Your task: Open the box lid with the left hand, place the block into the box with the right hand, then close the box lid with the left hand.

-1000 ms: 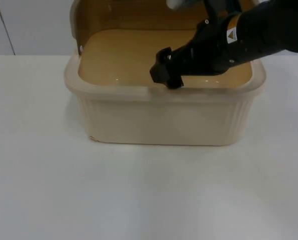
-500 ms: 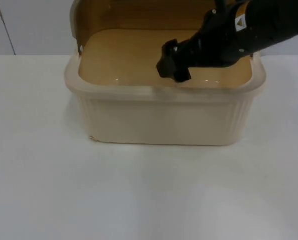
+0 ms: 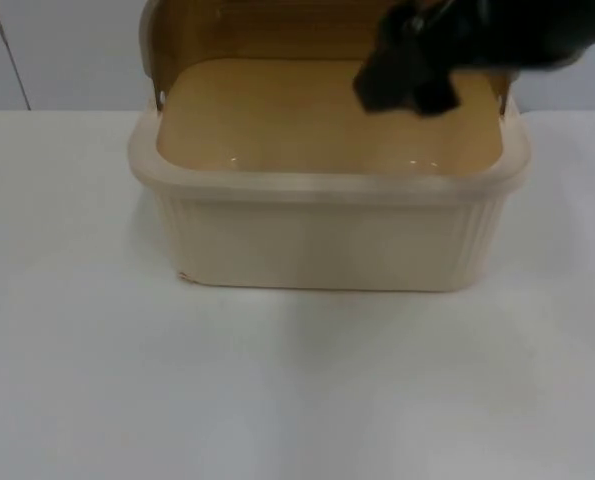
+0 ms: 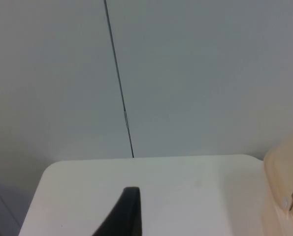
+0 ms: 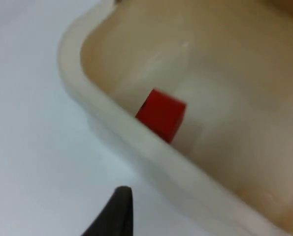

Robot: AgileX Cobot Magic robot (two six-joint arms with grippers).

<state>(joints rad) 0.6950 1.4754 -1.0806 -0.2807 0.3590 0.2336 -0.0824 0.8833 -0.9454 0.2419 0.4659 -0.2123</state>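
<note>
The cream box stands in the middle of the table with its lid raised upright at the back. A red block lies on the box floor just inside the rim, free of any grip. My right gripper hovers blurred above the box's back right part, well above the block and holding nothing. In the left wrist view a fingertip of my left gripper hangs over the table's far corner, with a corner of the box beside it; that arm waits.
White table top stretches in front of the box and to both sides. The grey partition wall with a dark vertical seam rises right behind the table's edge.
My right gripper has risen from the box's front rim and drawn back toward the upper right, away from the box's inside. The box and lid have stayed still.
</note>
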